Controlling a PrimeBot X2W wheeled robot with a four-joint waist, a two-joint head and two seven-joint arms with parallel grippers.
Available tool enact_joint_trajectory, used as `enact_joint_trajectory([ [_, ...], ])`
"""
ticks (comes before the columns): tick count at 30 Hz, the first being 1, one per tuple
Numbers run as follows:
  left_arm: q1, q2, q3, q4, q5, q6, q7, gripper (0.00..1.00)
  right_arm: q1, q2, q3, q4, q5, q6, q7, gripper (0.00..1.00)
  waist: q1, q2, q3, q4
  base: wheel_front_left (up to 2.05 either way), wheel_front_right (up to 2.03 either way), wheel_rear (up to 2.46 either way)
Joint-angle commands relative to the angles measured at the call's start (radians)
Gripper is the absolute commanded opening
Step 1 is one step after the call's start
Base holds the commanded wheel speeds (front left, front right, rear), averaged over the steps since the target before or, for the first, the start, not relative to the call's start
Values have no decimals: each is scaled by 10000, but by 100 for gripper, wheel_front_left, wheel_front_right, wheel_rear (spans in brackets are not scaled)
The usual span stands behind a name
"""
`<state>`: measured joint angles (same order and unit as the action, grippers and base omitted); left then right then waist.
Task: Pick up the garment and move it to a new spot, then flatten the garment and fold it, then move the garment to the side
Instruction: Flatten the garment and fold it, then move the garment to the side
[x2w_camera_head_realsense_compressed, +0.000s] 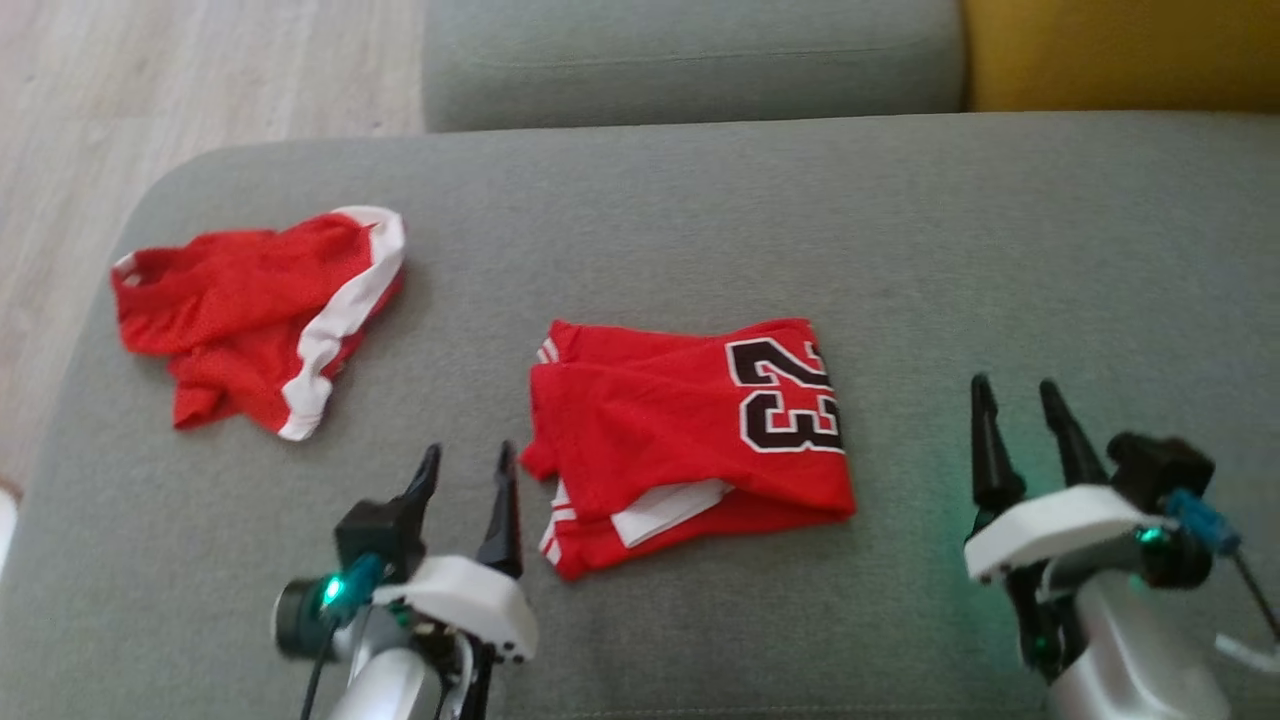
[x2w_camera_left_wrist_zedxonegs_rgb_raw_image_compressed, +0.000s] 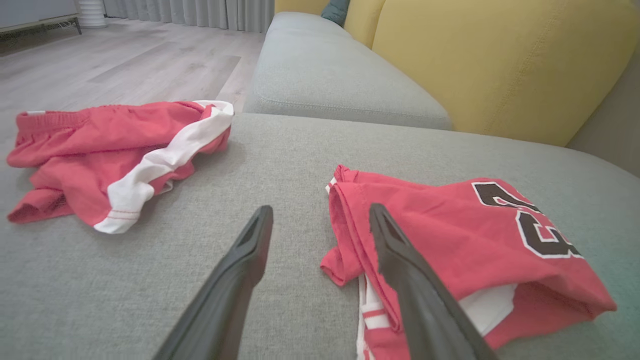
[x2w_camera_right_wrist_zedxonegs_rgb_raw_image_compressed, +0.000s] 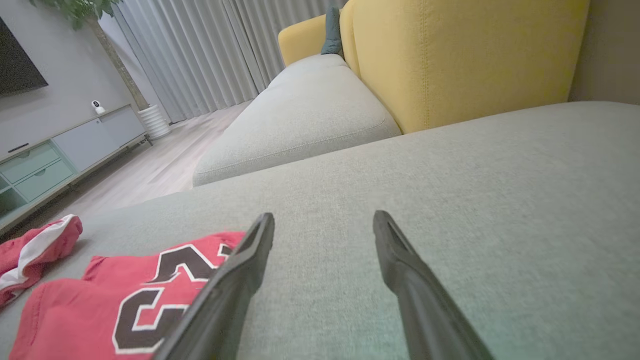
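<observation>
hands: 2, left hand (x2w_camera_head_realsense_compressed: 470, 450) and right hand (x2w_camera_head_realsense_compressed: 1015, 383) both released, empty | garments: 2 red, folded jersey (x2w_camera_head_realsense_compressed: 690, 440), crumpled shorts (x2w_camera_head_realsense_compressed: 250, 310), on sofa (x2w_camera_head_realsense_compressed: 700, 200) | writing: "23" on jersey

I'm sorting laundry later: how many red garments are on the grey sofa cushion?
2. A folded jersey numbered 23 lies midway on the cushion; crumpled shorts with a white stripe lie apart, toward the robot's left, near its edge. Others could be out of view.
</observation>
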<state>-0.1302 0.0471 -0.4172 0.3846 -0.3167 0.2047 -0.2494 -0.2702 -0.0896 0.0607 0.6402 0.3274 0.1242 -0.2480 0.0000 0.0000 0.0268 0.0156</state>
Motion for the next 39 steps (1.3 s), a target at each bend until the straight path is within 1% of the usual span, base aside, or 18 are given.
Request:
enact_joint_trajectory([
  [1,-146,32,461,-419,107,83,-124,100,-147,123,201,-366,-152,65,-136,100,0,0,-107,-206,0,0,0],
  [8,480,32,913,-429,384,51,-124,100,415,334,124,-306,-366,65,-136,100,0,0,-263,-372,0,0,0],
  [15,454,32,876,-485,450,-5,-124,100,424,381,209,-258,-345,65,-137,100,0,0,-212,-140,0,0,0],
  [19,337,32,694,-543,473,-35,-124,100,262,389,744,-34,39,65,-137,100,0,0,53,123,0,0,0],
  [23,153,32,424,-579,423,-35,-124,100,-285,391,1433,300,359,65,-137,100,0,0,467,494,0,0,0],
  [26,23,32,202,-569,278,-50,-124,100,-833,389,1788,682,549,65,-117,100,0,0,758,879,0,0,0],
  [29,-79,32,91,-568,164,-22,-124,100,-1308,366,1932,1261,705,65,86,100,0,0,969,1243,0,0,0],
  [33,-98,32,134,-606,125,34,-124,100,-1751,307,1687,2430,923,65,473,100,0,0,1149,1589,0,0,0],
  [36,-134,32,185,-688,48,42,-124,100,-1938,284,1585,3265,838,65,586,93,0,0,1248,1665,0,0,0],
  [37,-148,32,215,-699,47,48,-124,100,-1973,293,1636,3454,834,65,595,80,0,0,1257,1632,0,0,0],
  [38,-164,32,242,-707,48,45,-124,100,-1995,308,1714,3560,888,65,578,44,0,0,1256,1567,0,0,0],
  [39,-173,32,255,-702,70,23,-124,100,-2011,324,1815,3607,971,65,538,0,0,0,1234,1464,0,0,0],
])
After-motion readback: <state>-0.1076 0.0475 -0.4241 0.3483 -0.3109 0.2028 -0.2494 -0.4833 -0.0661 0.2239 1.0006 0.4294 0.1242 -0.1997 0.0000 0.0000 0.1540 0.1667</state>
